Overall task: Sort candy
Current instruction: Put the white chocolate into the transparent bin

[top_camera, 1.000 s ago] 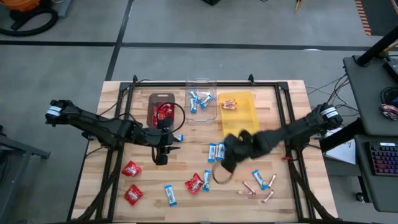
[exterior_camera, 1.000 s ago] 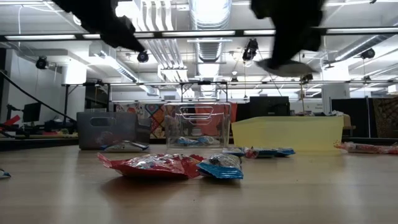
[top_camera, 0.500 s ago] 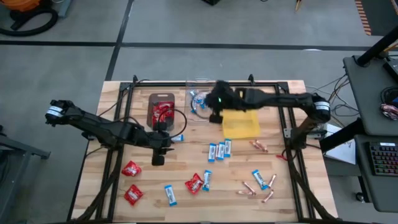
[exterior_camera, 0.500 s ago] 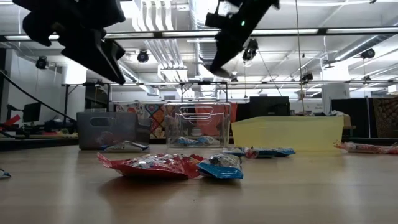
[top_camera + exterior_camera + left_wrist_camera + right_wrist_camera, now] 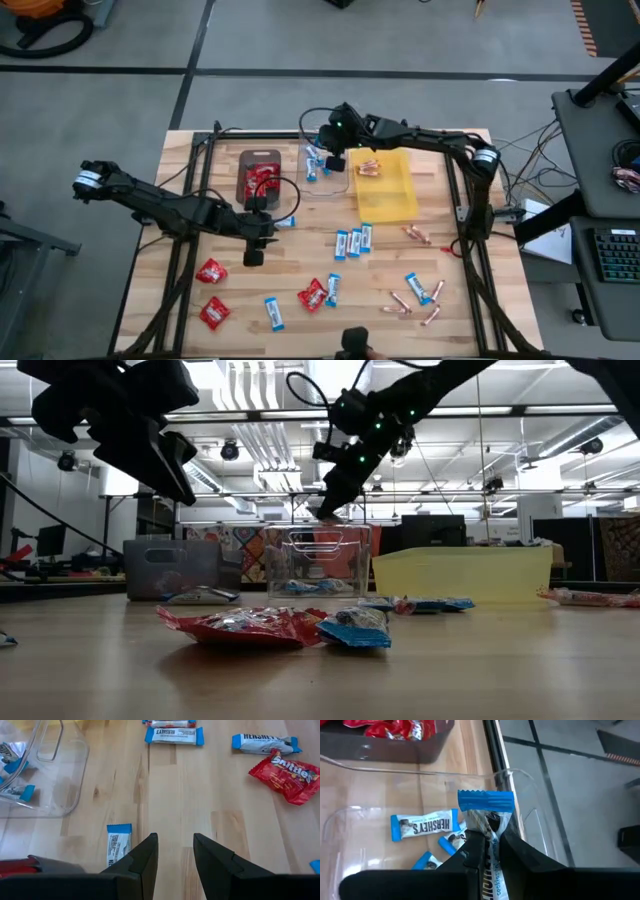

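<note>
Left to right: our left gripper [image 5: 254, 251] hangs with fingers apart over bare wood beside crinkly red packets [image 5: 212, 272]. Our right gripper [image 5: 489, 851] pinches a glossy blue-and-white bar [image 5: 487, 812] above the clear plastic tray [image 5: 325, 180].

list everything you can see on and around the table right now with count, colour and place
dark tray: one, far left of the tray row, red packets inside
clear tray: one, middle of the row, a few blue-and-white bars inside
yellow tray: one, right of the clear tray, pinkish-copper sticks at its far end
loose red packets: about three, near-left and near-centre of the table
loose blue-and-white bars: roughly seven, scattered mid-table and near edge
loose copper sticks: several, right side of the table
wooden table: one, light wood, with a black frame
left gripper: open, empty, above mid-left table
right gripper: over the clear tray, shut on a blue-and-white bar
</note>
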`<state>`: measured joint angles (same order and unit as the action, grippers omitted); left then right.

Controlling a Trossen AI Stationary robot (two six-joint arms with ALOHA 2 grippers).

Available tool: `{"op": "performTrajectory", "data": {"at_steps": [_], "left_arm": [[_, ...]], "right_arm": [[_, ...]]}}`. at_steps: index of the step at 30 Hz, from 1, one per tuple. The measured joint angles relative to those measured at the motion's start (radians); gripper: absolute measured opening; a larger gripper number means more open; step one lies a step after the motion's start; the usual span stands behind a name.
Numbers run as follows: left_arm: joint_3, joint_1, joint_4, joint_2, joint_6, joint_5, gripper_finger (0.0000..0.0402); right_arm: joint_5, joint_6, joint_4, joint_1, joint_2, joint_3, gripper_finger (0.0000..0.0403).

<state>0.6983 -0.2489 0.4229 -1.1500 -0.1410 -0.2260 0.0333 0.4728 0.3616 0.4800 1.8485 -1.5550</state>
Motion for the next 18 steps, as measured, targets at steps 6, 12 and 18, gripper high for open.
{"op": "performTrajectory", "data": {"at_steps": [6, 12, 18], "left_arm": [[0.000, 0.000, 0.000, 0.000, 0.000, 0.000, 0.0109], [0.000, 0.000, -0.003, 0.000, 0.000, 0.000, 0.0109], [0.000, 0.000, -0.007, 0.000, 0.000, -0.001, 0.0109]], "right_arm": [[-0.009, -0.034, -0.005, 0.013, 0.033, -0.025, 0.0043], [-0.007, -0.021, -0.003, 0.020, 0.034, -0.025, 0.0042], [-0.007, -0.032, 0.018, 0.023, 0.034, -0.025, 0.0047]]}}
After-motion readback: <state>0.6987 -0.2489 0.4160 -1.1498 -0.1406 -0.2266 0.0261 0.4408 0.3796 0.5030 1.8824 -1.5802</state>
